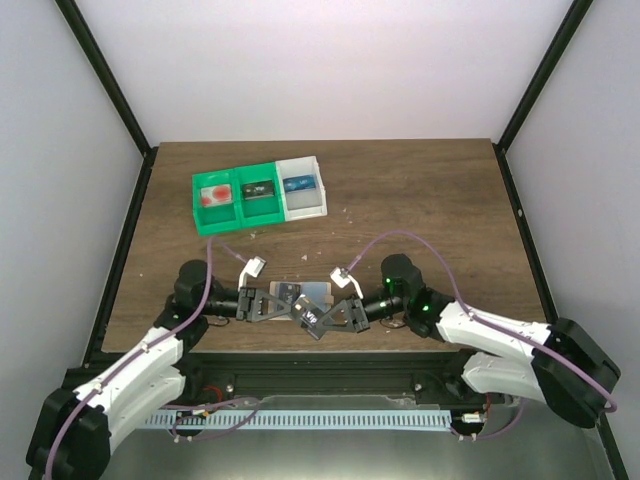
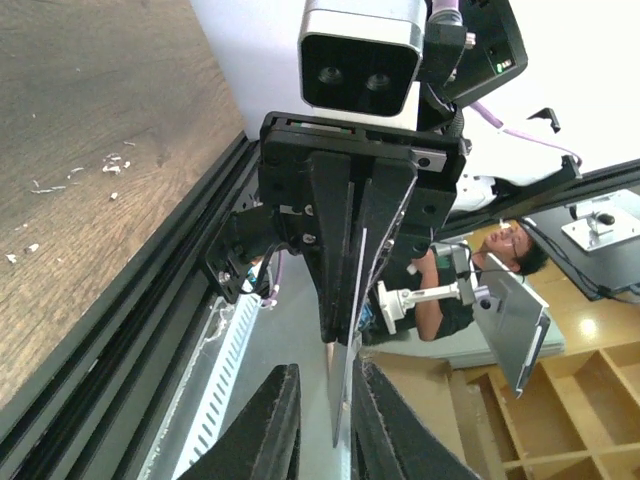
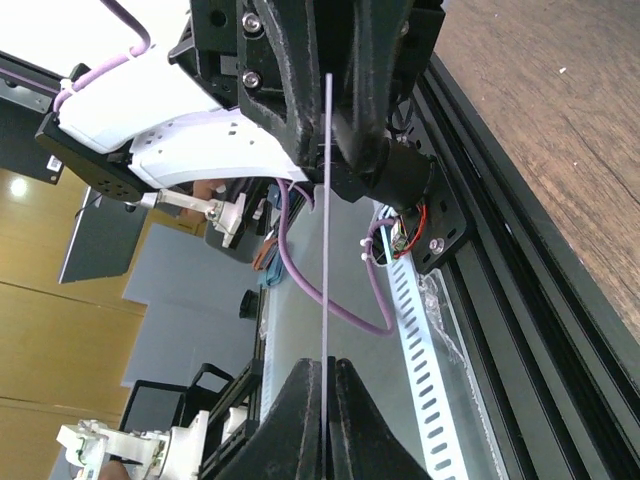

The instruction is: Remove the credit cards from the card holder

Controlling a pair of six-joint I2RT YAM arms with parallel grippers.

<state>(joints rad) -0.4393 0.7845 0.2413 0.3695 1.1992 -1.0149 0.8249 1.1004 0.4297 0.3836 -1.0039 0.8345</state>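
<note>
The card holder (image 1: 303,291), tan with a grey-blue panel, lies on the table beneath a dark card that hangs edge-up between both grippers near the table's front edge. My right gripper (image 1: 318,312) is shut on the card's thin edge (image 3: 326,250), fingers (image 3: 327,365) pressed together on it. My left gripper (image 1: 287,303) faces it from the other side. In the left wrist view the card's edge (image 2: 343,400) lies against one finger of the left gripper (image 2: 328,375), with a gap to the other. A red credit card (image 1: 213,196), a dark one (image 1: 259,191) and a blue one (image 1: 298,185) lie in the trays at the back.
A green two-pocket tray (image 1: 236,222) and a white tray (image 1: 305,208) stand side by side at the back left of the wooden table. Small white flecks lie on the wood in front of them. Black frame rails run along the table's near edge (image 3: 520,250).
</note>
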